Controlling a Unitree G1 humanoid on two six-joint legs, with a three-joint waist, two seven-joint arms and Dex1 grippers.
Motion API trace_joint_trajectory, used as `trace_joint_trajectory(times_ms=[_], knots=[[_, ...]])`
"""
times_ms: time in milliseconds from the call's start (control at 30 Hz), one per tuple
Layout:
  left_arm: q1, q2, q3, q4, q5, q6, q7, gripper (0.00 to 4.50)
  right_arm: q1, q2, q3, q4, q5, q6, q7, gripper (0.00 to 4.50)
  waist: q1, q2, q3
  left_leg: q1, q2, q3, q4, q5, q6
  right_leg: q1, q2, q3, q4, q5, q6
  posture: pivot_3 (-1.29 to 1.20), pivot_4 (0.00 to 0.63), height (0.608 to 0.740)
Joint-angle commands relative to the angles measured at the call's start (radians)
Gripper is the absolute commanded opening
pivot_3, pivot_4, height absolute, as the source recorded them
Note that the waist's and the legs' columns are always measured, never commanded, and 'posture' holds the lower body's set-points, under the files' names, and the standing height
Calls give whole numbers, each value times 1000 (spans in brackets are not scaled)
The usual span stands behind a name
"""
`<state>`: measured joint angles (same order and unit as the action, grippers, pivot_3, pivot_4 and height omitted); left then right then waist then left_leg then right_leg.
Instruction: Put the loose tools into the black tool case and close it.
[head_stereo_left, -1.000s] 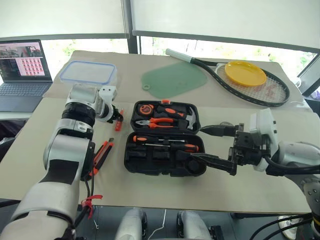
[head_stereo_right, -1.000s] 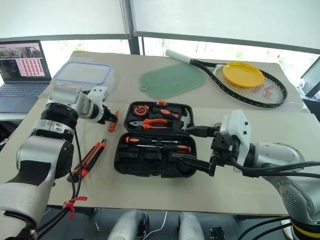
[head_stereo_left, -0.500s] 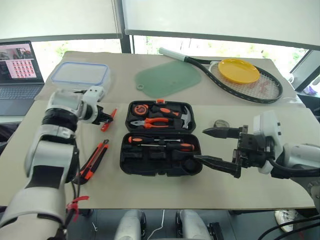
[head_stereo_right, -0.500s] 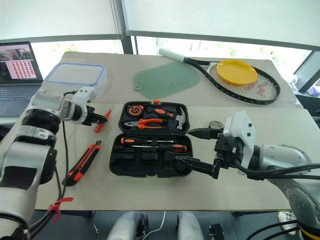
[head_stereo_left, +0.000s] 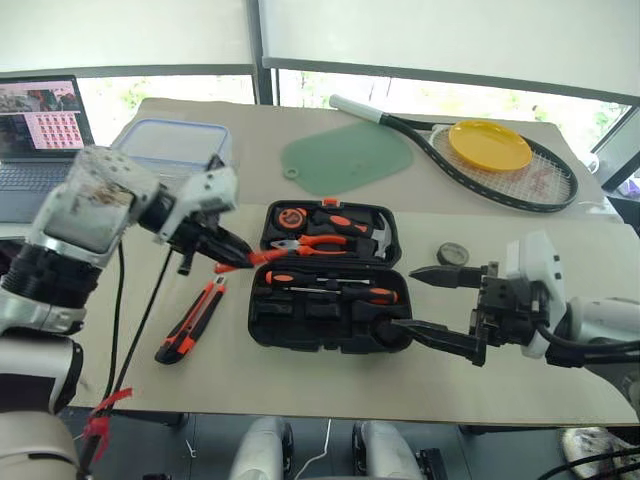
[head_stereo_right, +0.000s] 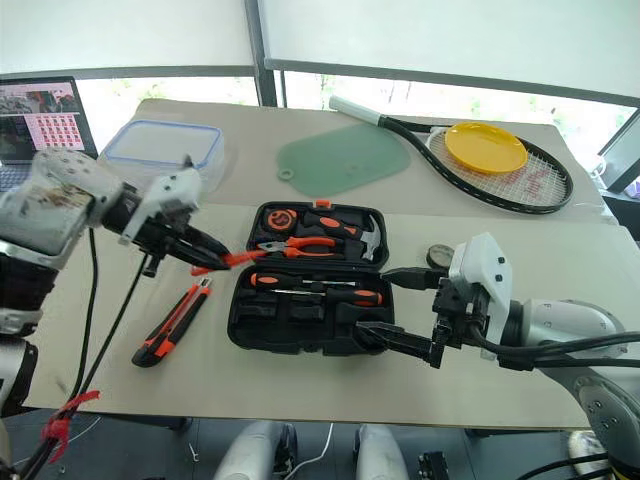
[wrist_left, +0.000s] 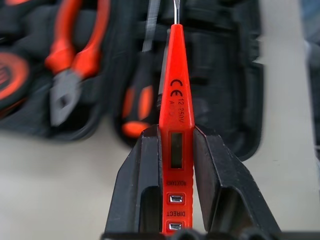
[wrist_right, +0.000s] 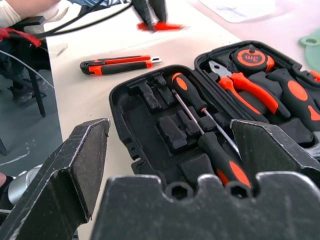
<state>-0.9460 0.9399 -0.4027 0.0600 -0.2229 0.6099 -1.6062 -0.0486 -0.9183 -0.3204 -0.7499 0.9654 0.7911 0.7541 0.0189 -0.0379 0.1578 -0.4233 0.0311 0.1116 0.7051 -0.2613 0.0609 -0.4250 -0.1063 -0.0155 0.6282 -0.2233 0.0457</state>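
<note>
Leftmost, a laptop (head_stereo_left: 40, 140) sits at the table's (head_stereo_left: 300, 380) far L edge w/ a clear blue-rimmed food container (head_stereo_left: 175, 143) just beside it. Nearer the front, the black-and-orange utility knife (head_stereo_left: 190, 320) lies loose on the table, L of the case. Above it the left gripper (head_stereo_left: 222, 255) hangs off the table, its jaws clamped on the rear end of the orange tester pen (wrist_left: 176, 125); the pen's thin metal tip points toward the L edge of the black tool case (head_stereo_left: 330, 280).

Case lies open mid-table, lid half farther back, base half nearer. Lid half holds a tape measure (head_stereo_left: 291, 217), orange-handled pliers (head_stereo_left: 320, 243) and a hammer (head_stereo_left: 375, 236). Base half holds two black-and-orange screwdrivers (head_stereo_left: 330, 287) lying across its upper slots; the lower slots look bare.

Behind the case lies a green cutting mat (head_stereo_left: 347, 158). R of that, a tennis racket (head_stereo_left: 480, 155) w/ a yellow plate (head_stereo_left: 490, 146) resting on its strings. A small round tin (head_stereo_left: 452, 254) sits just R of the case.

At R, the right gripper (head_stereo_left: 440, 305) hovers by the case's R end, jaws spread wide, holding nothing; the nearer finger reaches over the base half's R corner.
</note>
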Motion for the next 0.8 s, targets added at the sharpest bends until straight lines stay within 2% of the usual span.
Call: trace_joint_trajectory(times_ms=[33,433,800], knots=[[-1,-56,-68,-89,64,6,30,425,27,-22,-36,-38,-9,-17,1,4500,3,0,0,0,0,0,0,0,0,0,0,0,0,0,0,0,150,738],[-42,-211,-238,-8,248,64,117,425,56,-23,-47,-48,-8,-18,-25,4500,4,0,0,0,-1,-1,1,0,1,0,1,0,0,0,1,0,150,738],[-42,-268,-273,59,302,84,117,425,65,-13,-44,-52,-6,-27,-45,4500,3,0,0,0,-1,-1,4,-1,1,1,1,0,1,0,1,0,150,738]])
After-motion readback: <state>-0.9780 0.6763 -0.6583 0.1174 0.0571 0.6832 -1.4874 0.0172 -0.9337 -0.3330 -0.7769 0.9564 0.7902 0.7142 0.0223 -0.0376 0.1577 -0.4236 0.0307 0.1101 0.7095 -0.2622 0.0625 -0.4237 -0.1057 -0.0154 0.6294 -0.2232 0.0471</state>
